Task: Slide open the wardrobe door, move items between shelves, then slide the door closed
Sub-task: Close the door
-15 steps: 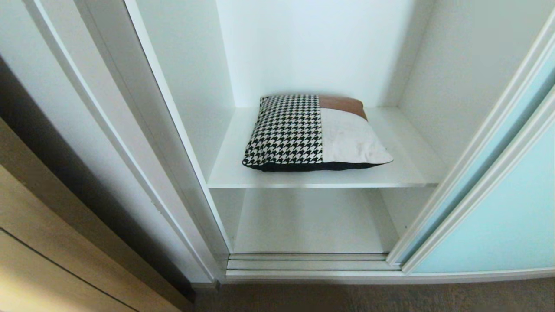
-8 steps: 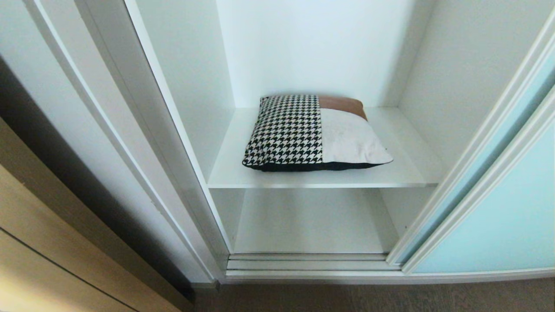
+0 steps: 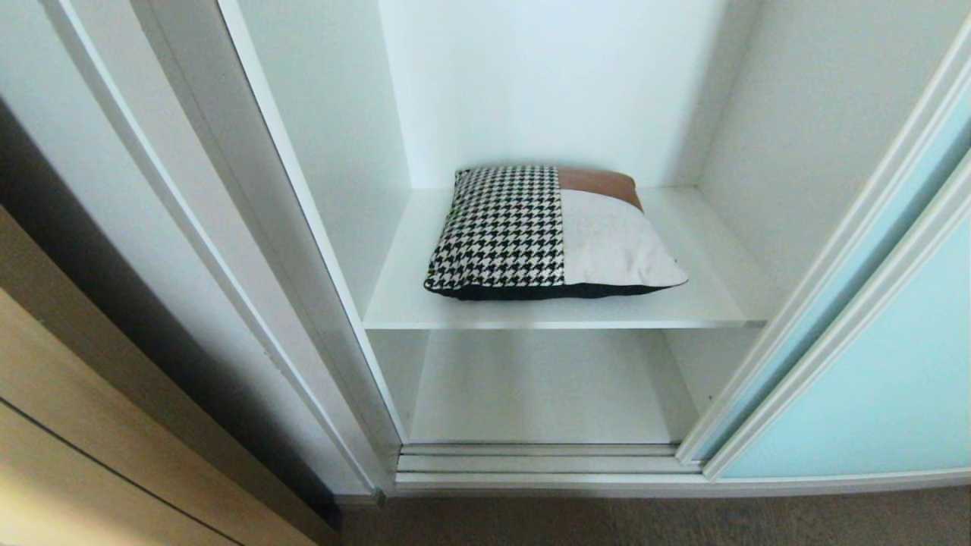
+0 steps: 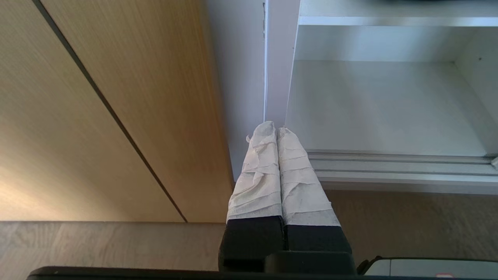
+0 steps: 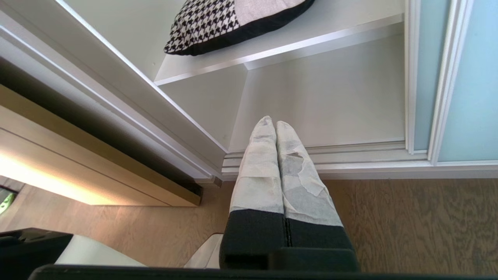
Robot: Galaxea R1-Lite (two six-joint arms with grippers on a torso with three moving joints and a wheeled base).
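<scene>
The sliding wardrobe door (image 3: 887, 379), pale blue-green glass in a silver frame, stands slid to the right, leaving the wardrobe open. A square cushion (image 3: 550, 231), houndstooth on one half, brown and cream on the other, lies flat on the upper white shelf (image 3: 705, 307). The lower shelf (image 3: 531, 394) beneath it is bare. Neither arm shows in the head view. My left gripper (image 4: 276, 129) is shut on nothing, low over the floor by the wardrobe's left post. My right gripper (image 5: 272, 123) is shut and empty, held before the lower shelf (image 5: 330, 105), below the cushion (image 5: 229, 21).
A light wood cabinet front (image 3: 83, 447) stands left of the wardrobe, with a dark gap between them. The silver door track (image 3: 538, 462) runs along the wardrobe's foot above the grey-brown floor (image 3: 645, 523). The door's frame (image 5: 443, 81) edges the opening on the right.
</scene>
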